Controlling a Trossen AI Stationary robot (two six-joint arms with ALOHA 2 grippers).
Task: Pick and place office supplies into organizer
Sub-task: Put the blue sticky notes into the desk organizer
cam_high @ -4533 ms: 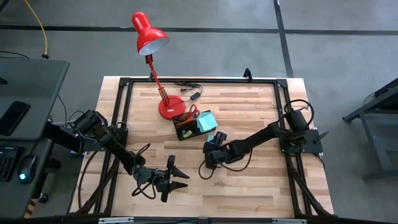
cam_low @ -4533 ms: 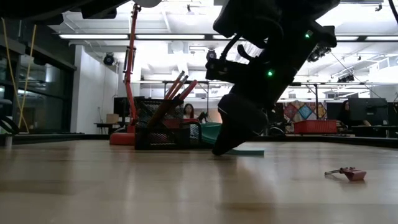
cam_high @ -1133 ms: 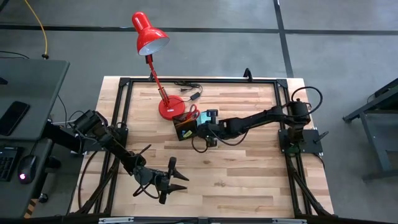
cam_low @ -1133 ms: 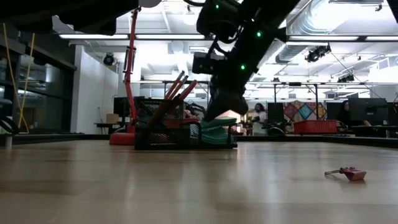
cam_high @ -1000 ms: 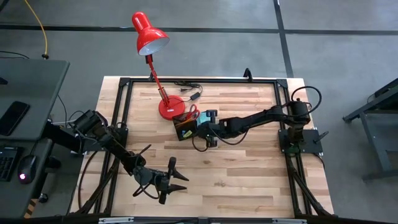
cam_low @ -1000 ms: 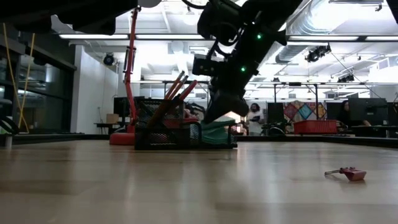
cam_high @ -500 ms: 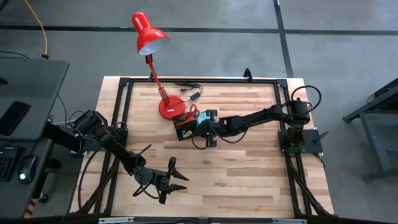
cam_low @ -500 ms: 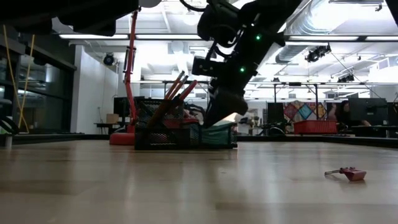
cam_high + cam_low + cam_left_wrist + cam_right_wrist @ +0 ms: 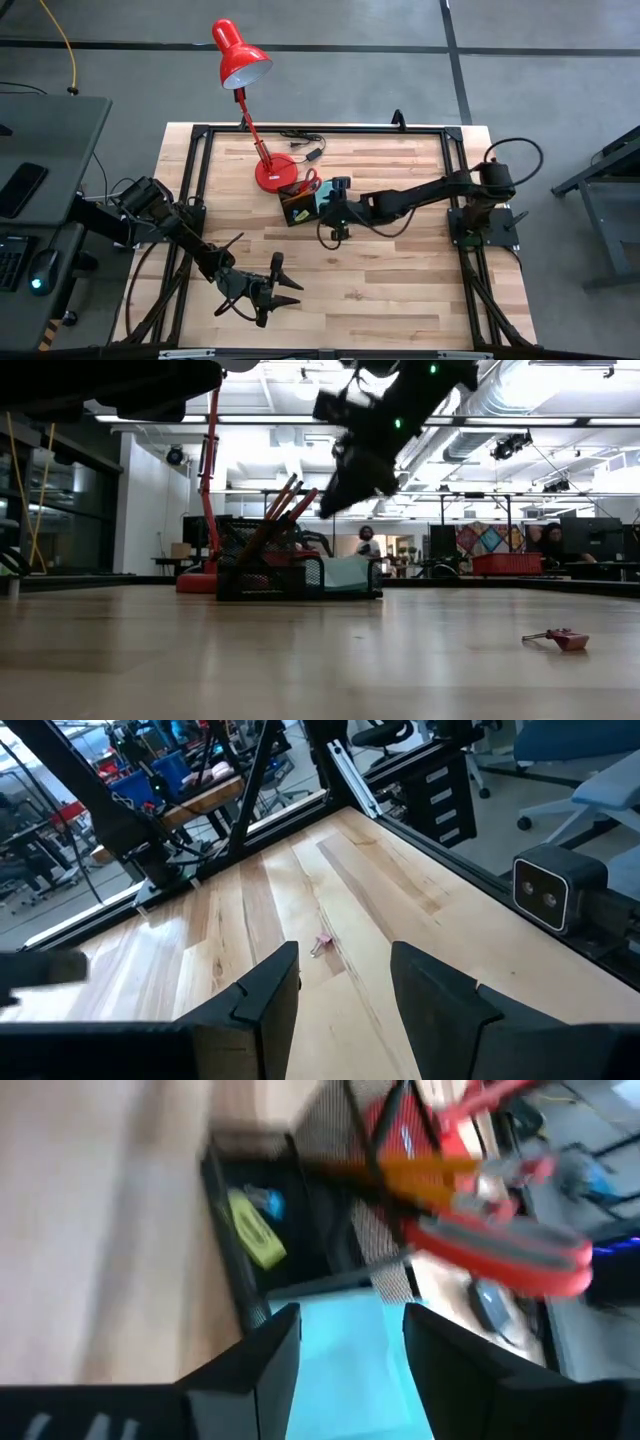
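Note:
The black mesh organizer (image 9: 294, 209) (image 9: 262, 565) stands on the table beside the lamp base. Red-handled scissors (image 9: 500, 1250) and orange pencils (image 9: 440, 1175) stick up out of it, and a yellow-green piece (image 9: 255, 1230) lies in one compartment. A teal sticky-note pad (image 9: 346, 575) (image 9: 340, 1365) lies flat in its right compartment. My right gripper (image 9: 330, 200) (image 9: 338, 500) (image 9: 350, 1340) hangs open above that pad, clear of it. My left gripper (image 9: 277, 290) (image 9: 345, 990) waits open over the table's near part.
The red desk lamp stands with its base (image 9: 272, 173) just behind the organizer, its black cable (image 9: 305, 148) beyond. A small red item (image 9: 560, 637) (image 9: 322, 944) lies on the bare wood. A black frame (image 9: 200, 135) rims the table. People show far off in the room.
My right gripper has risen from the table and moved over the organizer, leaving the teal pad there. The pad, tilted under the fingers before, now lies flat inside the right compartment. The left arm has kept still.

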